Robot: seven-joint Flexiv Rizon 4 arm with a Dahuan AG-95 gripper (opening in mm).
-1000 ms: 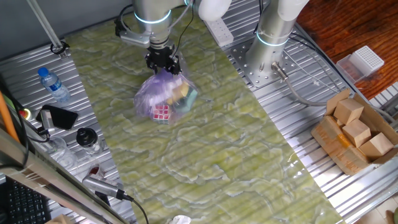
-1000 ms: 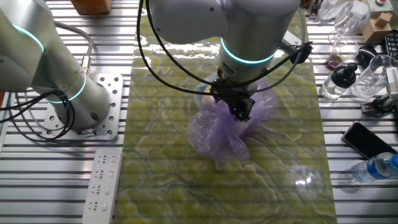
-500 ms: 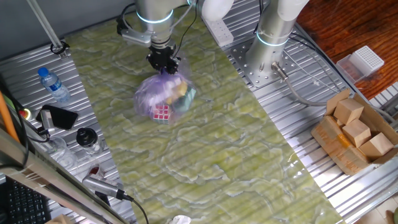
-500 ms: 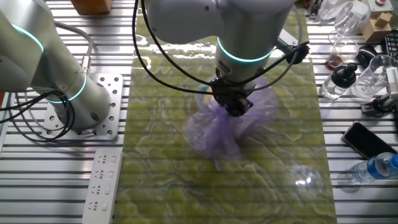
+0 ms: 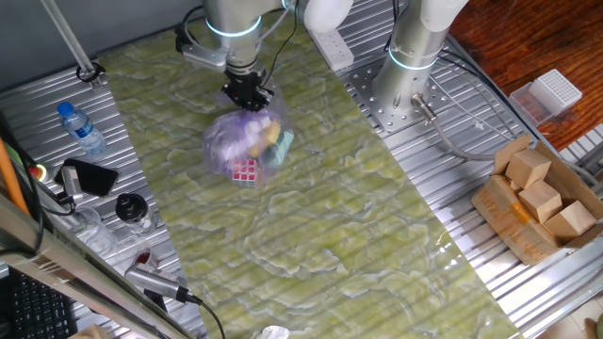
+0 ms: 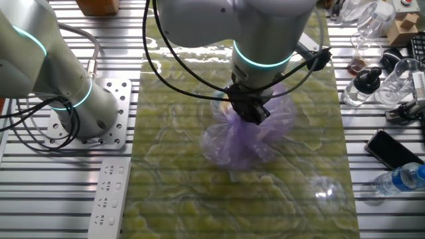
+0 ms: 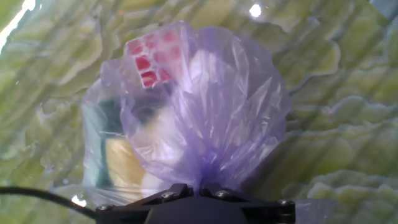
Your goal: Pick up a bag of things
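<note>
The green patterned mat [image 5: 311,217] covers the middle of the table, and it is the landmark here. The arm [image 6: 219,23] comes down over the far part of the mat. Under it rests the bag of things [image 5: 243,148], pale purple and crinkly, on the mat. The gripper [image 5: 247,95] has its fingers closed tight on the gathered neck of the bag. Inside the bag are a Rubik's cube [image 7: 152,53], a yellow block [image 7: 127,163] and a teal item [image 7: 93,146].
</note>
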